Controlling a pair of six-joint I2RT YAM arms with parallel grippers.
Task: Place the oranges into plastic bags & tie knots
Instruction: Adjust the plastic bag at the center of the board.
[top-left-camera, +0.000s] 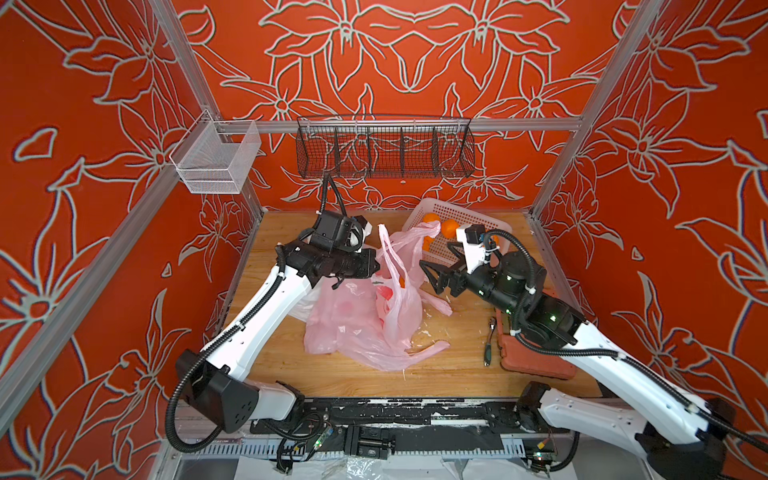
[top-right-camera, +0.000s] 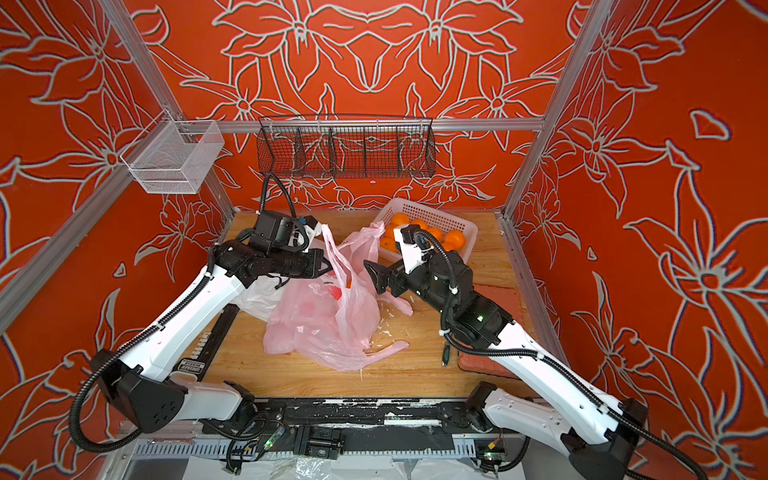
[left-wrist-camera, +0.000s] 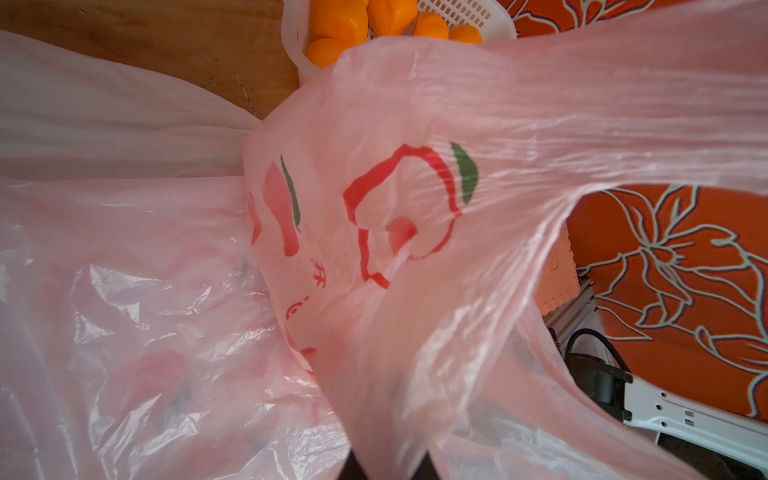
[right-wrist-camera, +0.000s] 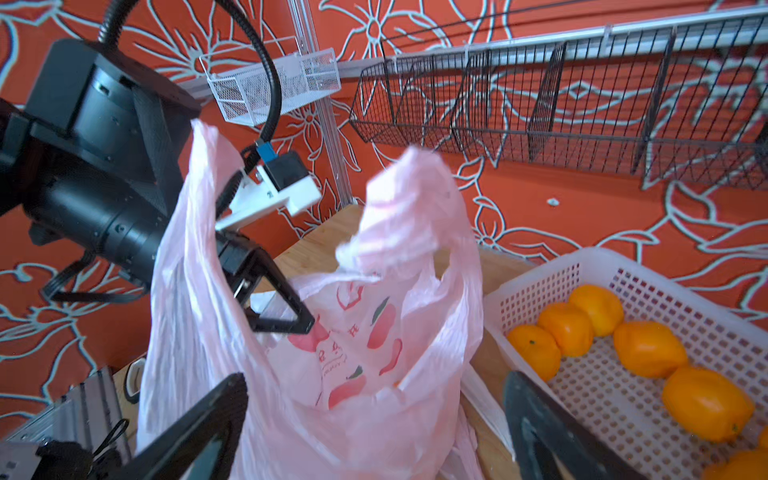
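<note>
Early: left tool (right-wrist-camera: 284, 318) clamps a handle of the pink bag (top-left-camera: 399, 309), right tool (top-left-camera: 428, 276) gapes empty; most oranges (right-wrist-camera: 648, 349) sit in the basket (right-wrist-camera: 540, 284), nothing tied.

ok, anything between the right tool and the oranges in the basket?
Nothing visible covers the oranges. The open right tool faces the pink bag; the white basket sits beside it, with only its low perforated wall between. The bag's loose handle stands up beside the basket, not over the fruit.
</note>
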